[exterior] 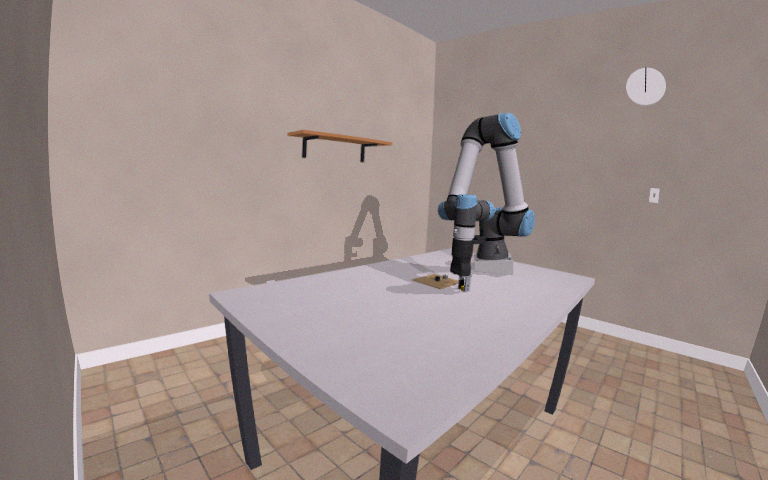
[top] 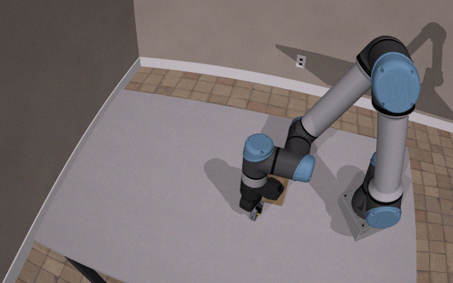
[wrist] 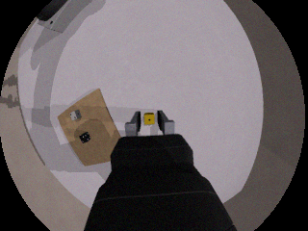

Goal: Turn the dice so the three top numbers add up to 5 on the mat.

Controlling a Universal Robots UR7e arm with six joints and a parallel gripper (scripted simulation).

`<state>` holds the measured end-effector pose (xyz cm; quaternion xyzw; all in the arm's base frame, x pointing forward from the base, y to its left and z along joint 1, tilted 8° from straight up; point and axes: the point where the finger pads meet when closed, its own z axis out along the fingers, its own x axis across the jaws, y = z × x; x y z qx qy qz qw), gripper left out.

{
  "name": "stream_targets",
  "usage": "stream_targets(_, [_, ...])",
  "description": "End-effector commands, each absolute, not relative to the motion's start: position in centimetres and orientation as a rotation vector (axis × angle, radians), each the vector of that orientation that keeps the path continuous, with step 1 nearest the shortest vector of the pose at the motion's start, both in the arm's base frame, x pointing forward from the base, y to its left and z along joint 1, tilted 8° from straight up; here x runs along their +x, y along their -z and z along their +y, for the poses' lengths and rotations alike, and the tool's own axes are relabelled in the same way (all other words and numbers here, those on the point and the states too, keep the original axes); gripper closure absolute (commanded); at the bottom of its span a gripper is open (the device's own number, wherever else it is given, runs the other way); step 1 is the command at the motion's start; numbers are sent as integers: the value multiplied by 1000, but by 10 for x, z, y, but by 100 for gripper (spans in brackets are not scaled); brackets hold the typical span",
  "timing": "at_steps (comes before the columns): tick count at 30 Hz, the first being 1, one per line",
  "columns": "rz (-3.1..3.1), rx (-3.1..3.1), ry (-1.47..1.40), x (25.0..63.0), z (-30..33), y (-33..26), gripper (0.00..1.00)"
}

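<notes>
The yellow die [top: 257, 213] [exterior: 462, 287] [wrist: 149, 118] is on the grey table, off the mat, with one dark pip on top. My gripper [top: 255, 213] [exterior: 464, 285] [wrist: 148, 116] points down and is partly open. Its fingers stand on both sides of the yellow die, with a gap on each side in the wrist view. The brown mat [top: 278, 201] [exterior: 425, 280] [wrist: 102, 150] lies flat. On it are a black die [exterior: 437, 278] [wrist: 85, 138] and a light grey die [exterior: 444, 276] [wrist: 75, 115]; their top pips are too small to read surely. The arm hides both in the top view.
The grey table [top: 144, 168] [exterior: 376, 321] [wrist: 202, 63] carries the robot's base block [top: 357, 231] [exterior: 492, 265] on the far side of the mat from the table's long free part. The mat's near edge is close beside my gripper. The arm's shadow crosses the mat.
</notes>
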<state>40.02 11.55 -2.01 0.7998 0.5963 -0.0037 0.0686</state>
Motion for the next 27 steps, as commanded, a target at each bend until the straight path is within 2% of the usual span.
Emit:
stream_targets(1, [1795, 2408, 9, 401, 116, 20, 36])
stream_targets(14, [1795, 2408, 9, 401, 116, 20, 36])
stream_targets(15, [1795, 2408, 9, 401, 116, 20, 66])
stream_targets(27, [1795, 2408, 9, 401, 116, 20, 66])
